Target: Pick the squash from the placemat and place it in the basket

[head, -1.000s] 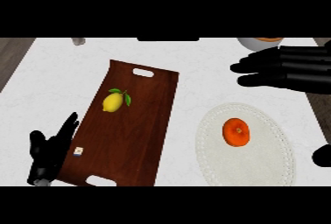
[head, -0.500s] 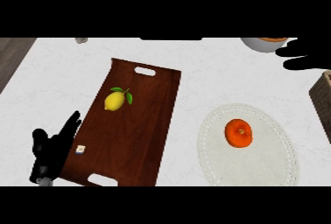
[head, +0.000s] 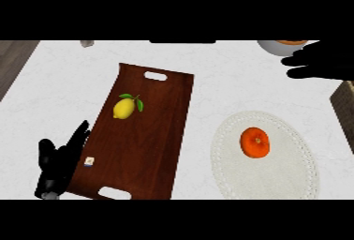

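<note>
Item: squash [head: 254,142], orange, round, lying alone on the upper middle of the white placemat [head: 269,180], untouched. Item: right hand [head: 325,61], at the far right of the counter [head: 62,84], fingers stretched out and holding nothing, well apart from the squash and farther from you than it. Item: left hand [head: 56,164], resting with relaxed fingers up at the lower left, just beside the tray [head: 152,136]. Hazards, as judged from this layout: you have the whole reach left to make, and a round squash will likely roll across the placemat if your fingers meet it off-centre or from one side only. The placemat itself may slide or ruck under a dragging palm. Coming down from above, the hand will cover the squash, so you may close without seeing the contact. The lemon [head: 124,108] on the tray is a second small fruit (do not take it for the target). The destination is the weakest entry: only the edge of a wicker basket shows, cut off at the far right edge just below the right hand, and most of it is out of view, so a carry begun now has no confirmed drop point.
</note>
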{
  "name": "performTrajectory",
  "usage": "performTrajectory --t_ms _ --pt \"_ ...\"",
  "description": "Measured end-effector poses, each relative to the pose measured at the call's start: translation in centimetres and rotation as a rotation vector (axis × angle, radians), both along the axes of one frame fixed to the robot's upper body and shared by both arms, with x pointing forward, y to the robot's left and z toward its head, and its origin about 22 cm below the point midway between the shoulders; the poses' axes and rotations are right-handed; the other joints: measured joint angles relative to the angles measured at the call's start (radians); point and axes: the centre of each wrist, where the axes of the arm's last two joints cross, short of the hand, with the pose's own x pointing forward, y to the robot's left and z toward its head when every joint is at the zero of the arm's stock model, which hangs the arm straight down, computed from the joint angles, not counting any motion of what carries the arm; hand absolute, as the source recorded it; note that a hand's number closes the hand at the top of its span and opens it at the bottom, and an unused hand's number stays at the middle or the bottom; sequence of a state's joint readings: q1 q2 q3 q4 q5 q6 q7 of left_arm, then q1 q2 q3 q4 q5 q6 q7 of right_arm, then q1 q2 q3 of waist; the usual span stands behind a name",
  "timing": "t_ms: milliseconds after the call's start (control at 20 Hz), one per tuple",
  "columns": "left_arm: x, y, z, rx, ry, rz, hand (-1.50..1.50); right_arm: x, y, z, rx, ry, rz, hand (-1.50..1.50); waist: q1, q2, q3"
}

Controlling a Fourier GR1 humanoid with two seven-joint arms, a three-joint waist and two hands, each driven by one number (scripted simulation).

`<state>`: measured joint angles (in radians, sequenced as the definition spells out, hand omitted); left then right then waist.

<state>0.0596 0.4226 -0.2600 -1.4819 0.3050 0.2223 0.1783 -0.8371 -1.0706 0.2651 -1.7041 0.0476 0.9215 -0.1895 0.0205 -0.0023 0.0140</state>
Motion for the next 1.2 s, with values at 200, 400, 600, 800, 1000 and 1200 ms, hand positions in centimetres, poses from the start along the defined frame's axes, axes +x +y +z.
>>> performTrajectory --t_ms 200,400,600,800,1000,1200 --pt "-0.4 0.8 0.1 0.001 0.010 0.005 0.00 0.6 0.8 -2.3 0.007 0.033 0.022 -1.50 -0.001 -0.001 -0.001" --pt "-0.5 0.6 0.0 -0.005 0.009 0.010 0.00 1.1 1.2 -5.1 0.021 0.059 0.038 -1.50 -0.004 -0.002 0.000" --pt "-0.6 0.6 0.0 -0.002 0.012 0.015 0.00 1.3 1.9 -7.9 0.017 0.069 0.050 -1.50 -0.006 -0.002 0.001" --pt "-0.7 0.7 -0.1 0.004 0.004 0.012 0.00 1.5 2.4 -10.6 -0.023 0.059 0.053 -1.50 -0.005 -0.002 0.001" --pt "-0.7 0.7 -0.2 0.005 0.003 0.010 0.00 1.7 2.4 -13.1 -0.047 0.070 0.060 -1.50 -0.007 -0.003 0.001" --pt "-0.8 0.9 -0.3 -0.001 0.002 0.010 0.00 1.9 1.9 -15.1 -0.050 0.077 0.066 -1.50 -0.010 -0.005 0.003"
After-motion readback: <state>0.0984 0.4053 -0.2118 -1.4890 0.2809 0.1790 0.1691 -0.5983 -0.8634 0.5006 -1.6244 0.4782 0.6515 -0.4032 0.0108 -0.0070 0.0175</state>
